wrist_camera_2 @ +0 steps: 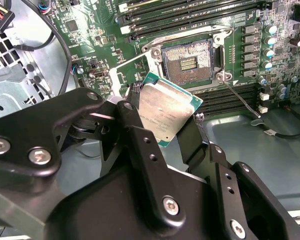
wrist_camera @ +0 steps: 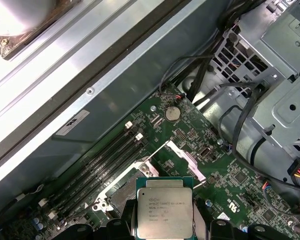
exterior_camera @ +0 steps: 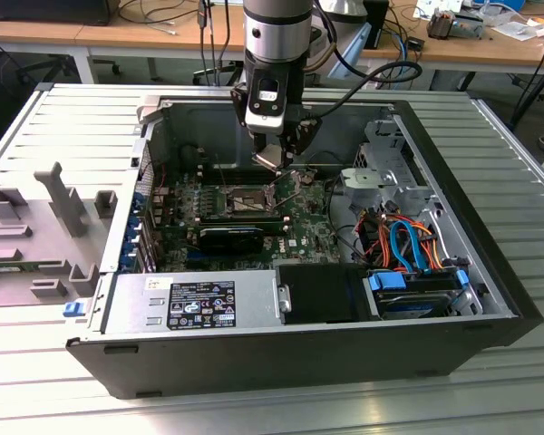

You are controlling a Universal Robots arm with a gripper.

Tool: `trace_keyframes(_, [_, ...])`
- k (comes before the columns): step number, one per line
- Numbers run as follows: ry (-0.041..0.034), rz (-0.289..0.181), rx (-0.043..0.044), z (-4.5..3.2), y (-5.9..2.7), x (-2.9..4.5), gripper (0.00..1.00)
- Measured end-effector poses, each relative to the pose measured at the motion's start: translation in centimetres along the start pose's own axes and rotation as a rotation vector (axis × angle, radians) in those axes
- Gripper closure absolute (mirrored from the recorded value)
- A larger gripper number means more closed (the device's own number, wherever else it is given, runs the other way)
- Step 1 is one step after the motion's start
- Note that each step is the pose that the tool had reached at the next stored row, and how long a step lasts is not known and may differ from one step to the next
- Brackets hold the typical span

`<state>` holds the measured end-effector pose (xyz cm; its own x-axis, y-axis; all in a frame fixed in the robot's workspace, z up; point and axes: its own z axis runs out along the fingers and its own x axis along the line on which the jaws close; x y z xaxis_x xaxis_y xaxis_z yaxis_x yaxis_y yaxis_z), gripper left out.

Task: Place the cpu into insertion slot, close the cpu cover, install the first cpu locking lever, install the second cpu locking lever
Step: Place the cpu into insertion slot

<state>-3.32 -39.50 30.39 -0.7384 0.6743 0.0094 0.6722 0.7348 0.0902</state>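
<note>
- Fingers (wrist_camera_2: 132, 120) clamped on the cpu (wrist_camera_2: 166, 107) by its edges (silvery top up).
- Cpu held in air over the green board (wrist_camera_2: 102, 30), near the insertion slot (wrist_camera_2: 188, 62), not touching.
- Slot open, dark centre bare; cpu cover (wrist_camera: 186, 156) tilted up beside it.

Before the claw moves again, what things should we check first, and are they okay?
1. Claw has a firm hold on the cpu: ok, it pinches two opposite edges.
2. Insertion slot has nothing in it: ok, its dark centre is bare.
3. Cpu cover is lifted off the slot: ok, it seems to stand tipped up beside it.
4. Locking lever is out of the way: ok, it sticks out to the side of the slot.
5. Cpu is seated in the slot: not ok, it hangs above the slot in the claw.
6. Cpu corners match the slot's corners: cannot tell.
</note>
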Motion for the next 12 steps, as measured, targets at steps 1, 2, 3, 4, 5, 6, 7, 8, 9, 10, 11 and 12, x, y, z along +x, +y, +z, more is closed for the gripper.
trace_keyframes(1, [-0.0001, 0.001, 0.0000, 0.00, 0.00, 0.00, 0.46])
trace_keyframes(2, [-0.0001, 0.001, 0.0000, 0.00, 0.00, 0.00, 0.46])
trace_keyframes(3, [-0.0002, 0.002, 0.0000, 0.00, 0.00, 0.00, 0.46])
trace_keyframes(4, [-0.0003, 0.003, 0.0000, 0.00, -0.01, 0.00, 0.46])
trace_keyframes(5, [-0.0003, 0.004, 0.0000, 0.00, -0.01, 0.00, 0.46])
trace_keyframes(6, [-0.0004, 0.005, -0.0001, 0.00, -0.01, 0.00, 0.46])
trace_keyframes(7, [-0.0005, 0.006, -0.0001, 0.00, -0.01, 0.00, 0.46])
trace_keyframes(8, [-0.0006, 0.007, 0.0000, 0.00, -0.01, -0.01, 0.46])
trace_keyframes(9, [-0.0007, 0.008, -0.0001, 0.00, -0.01, -0.01, 0.46])
trace_keyframes(10, [-0.0008, 0.009, 0.0000, 0.00, -0.01, -0.01, 0.46])
trace_keyframes(11, [-0.0008, 0.010, 0.0000, 0.00, -0.01, 0.00, 0.46])
trace_keyframes(12, [-0.0010, 0.012, -0.0001, 0.00, -0.01, -0.01, 0.46])
